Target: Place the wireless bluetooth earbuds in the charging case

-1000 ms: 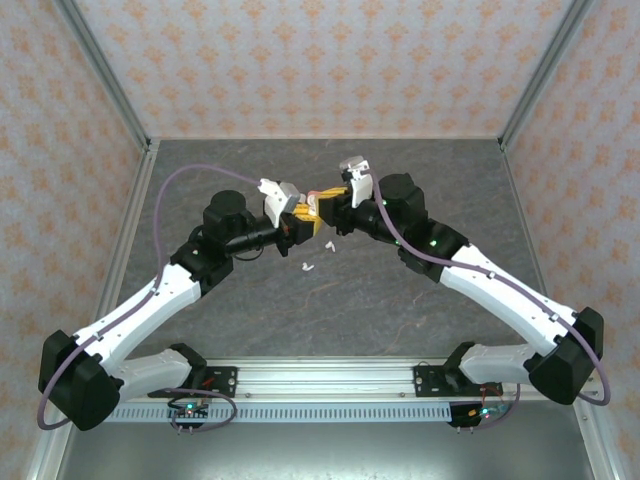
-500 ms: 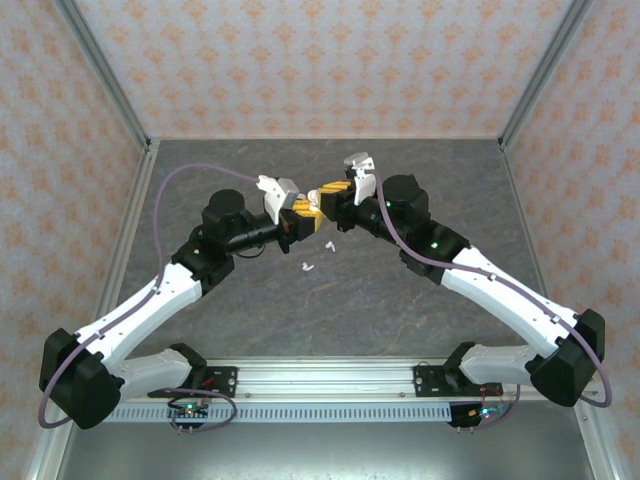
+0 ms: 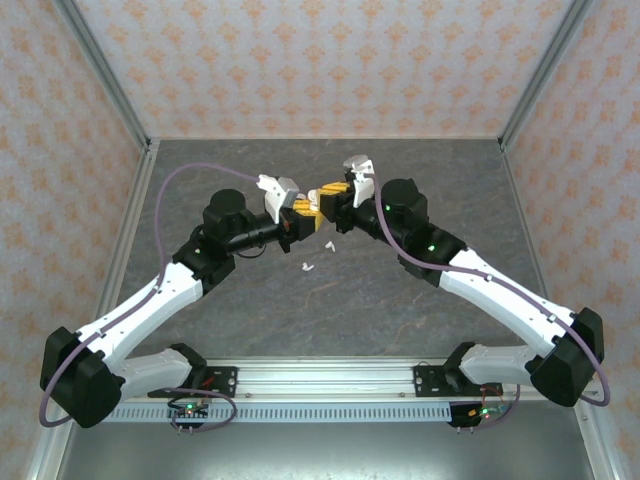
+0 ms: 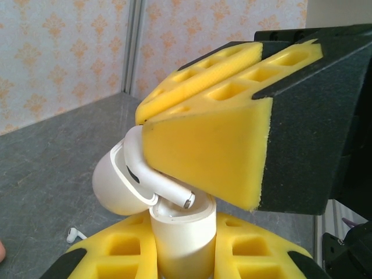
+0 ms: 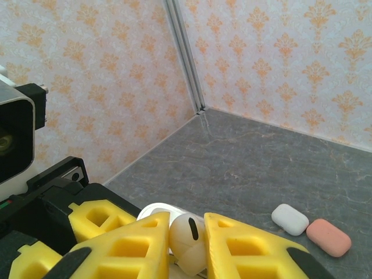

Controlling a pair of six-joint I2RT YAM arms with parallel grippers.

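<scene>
Overhead blurs it; up close, right gripper (image 5: 186,235) pinches an earbud (image 4: 122,192), left gripper (image 4: 183,258) seemingly clamps the case (image 4: 183,232).

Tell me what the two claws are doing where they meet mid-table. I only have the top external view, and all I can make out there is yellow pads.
Observer: The right claw is shut on a small white stemmed plastic earbud.
Operator: And the left one?
Observer: The left claw is shut on a white rounded plastic charging case, right under that earbud.
Operator: Is the bud seated?
Observer: Not yet. In the left wrist view the stem slants, with its tip at the top edge of the case and the body clear of it.
</scene>
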